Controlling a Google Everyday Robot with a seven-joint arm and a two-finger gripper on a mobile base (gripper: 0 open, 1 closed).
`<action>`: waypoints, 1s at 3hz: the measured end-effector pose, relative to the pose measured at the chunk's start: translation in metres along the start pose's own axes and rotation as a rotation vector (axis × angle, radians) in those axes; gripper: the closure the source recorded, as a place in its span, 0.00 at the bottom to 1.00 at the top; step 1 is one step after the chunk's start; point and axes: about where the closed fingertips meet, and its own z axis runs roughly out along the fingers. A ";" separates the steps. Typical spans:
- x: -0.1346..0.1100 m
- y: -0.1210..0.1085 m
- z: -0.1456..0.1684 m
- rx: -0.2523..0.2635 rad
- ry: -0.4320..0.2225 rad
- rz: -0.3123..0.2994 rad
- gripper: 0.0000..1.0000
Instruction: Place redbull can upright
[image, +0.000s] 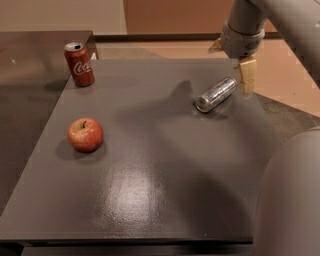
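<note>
The redbull can (216, 94) lies on its side on the dark grey table (150, 200), at the right rear, its silver top pointing toward the front left. My gripper (247, 76) hangs from the arm at the upper right, just right of the can's far end and close above the table. It holds nothing that I can see. Whether it touches the can I cannot tell.
A red Coca-Cola can (79, 64) stands upright at the table's rear left corner. A red apple (85, 134) sits at the left middle. The robot's grey body (292, 200) fills the lower right corner. A darker counter (30, 65) adjoins on the left.
</note>
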 end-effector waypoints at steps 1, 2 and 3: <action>0.004 0.010 0.015 -0.047 0.011 -0.074 0.00; -0.001 0.017 0.023 -0.082 -0.003 -0.148 0.00; -0.012 0.020 0.030 -0.092 -0.034 -0.199 0.00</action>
